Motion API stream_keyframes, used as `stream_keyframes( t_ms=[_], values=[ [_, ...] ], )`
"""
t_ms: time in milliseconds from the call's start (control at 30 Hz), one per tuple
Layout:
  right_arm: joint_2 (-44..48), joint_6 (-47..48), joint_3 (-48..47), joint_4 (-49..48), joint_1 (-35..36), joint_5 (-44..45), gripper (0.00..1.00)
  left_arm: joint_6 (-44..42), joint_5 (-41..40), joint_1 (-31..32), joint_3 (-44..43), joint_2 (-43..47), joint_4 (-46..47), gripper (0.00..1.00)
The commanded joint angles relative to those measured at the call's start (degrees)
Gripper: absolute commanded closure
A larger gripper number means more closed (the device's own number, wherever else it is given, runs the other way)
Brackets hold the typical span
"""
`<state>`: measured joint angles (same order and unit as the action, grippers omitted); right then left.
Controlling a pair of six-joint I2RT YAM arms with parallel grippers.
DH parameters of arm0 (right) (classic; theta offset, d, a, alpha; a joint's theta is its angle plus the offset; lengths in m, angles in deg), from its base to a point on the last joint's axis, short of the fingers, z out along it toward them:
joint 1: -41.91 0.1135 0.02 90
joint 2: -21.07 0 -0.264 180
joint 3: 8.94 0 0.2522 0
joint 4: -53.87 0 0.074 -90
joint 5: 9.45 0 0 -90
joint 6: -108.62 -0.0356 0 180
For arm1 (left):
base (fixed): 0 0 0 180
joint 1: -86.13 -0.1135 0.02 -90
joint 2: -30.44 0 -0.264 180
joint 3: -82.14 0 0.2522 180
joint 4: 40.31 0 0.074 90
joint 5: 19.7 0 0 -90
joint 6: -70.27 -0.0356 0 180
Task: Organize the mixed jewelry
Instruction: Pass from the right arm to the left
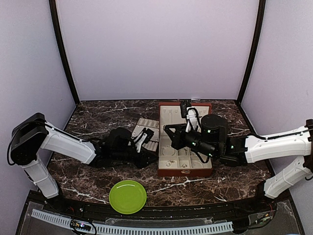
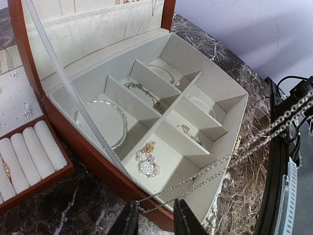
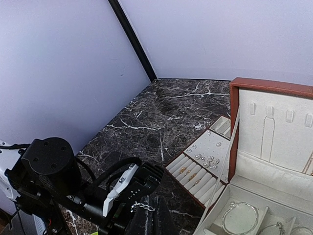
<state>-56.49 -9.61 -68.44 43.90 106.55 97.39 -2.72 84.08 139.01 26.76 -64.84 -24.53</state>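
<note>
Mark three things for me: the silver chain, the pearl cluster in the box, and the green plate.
silver chain (image 2: 244,147): left wrist view, mid-span of the stretched strands.
pearl cluster (image 2: 147,167): left wrist view, its white centre.
green plate (image 1: 127,196): top external view, bare middle.

Open reddish-brown box beside cream-lined tray, green plate nearer, on dark marble table.

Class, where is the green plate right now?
In the top view, the green plate lies at the front of the table, left of centre, in front of the jewelry box.
</note>
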Motion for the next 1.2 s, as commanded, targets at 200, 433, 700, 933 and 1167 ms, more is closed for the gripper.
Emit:
stream_keyframes(
  t_ms=[200, 433, 700, 933, 1167],
  values=[
    [1.7, -0.6, -0.8, -0.5, 0.4, 1.8, 1.00, -0.5, -8.0, 1.3, -1.0, -1.0, 2.3, 0.77],
    [1.9, -0.7, -0.4, -0.7, 0.4, 1.8, 1.00, -0.4, -7.8, 1.4, -0.6, -1.2, 4.0, 0.79],
    [1.8, -0.8, -0.3, -0.5, 0.4, 1.9, 1.00, -1.1, -4.2, 1.5, -1.0, -2.3, 4.8, 0.79],
    [1.9, -0.9, -0.3, -0.3, 0.4, 2.1, 1.00, -1.5, -4.4, 1.7, -0.6, -1.8, 4.5, 0.80],
    [1.8, -1.1, -0.3, -0.4, 0.4, 2.0, 1.00, -1.9, -4.5, 2.2, -0.6, -1.7, 4.6, 0.80]
  ],
)
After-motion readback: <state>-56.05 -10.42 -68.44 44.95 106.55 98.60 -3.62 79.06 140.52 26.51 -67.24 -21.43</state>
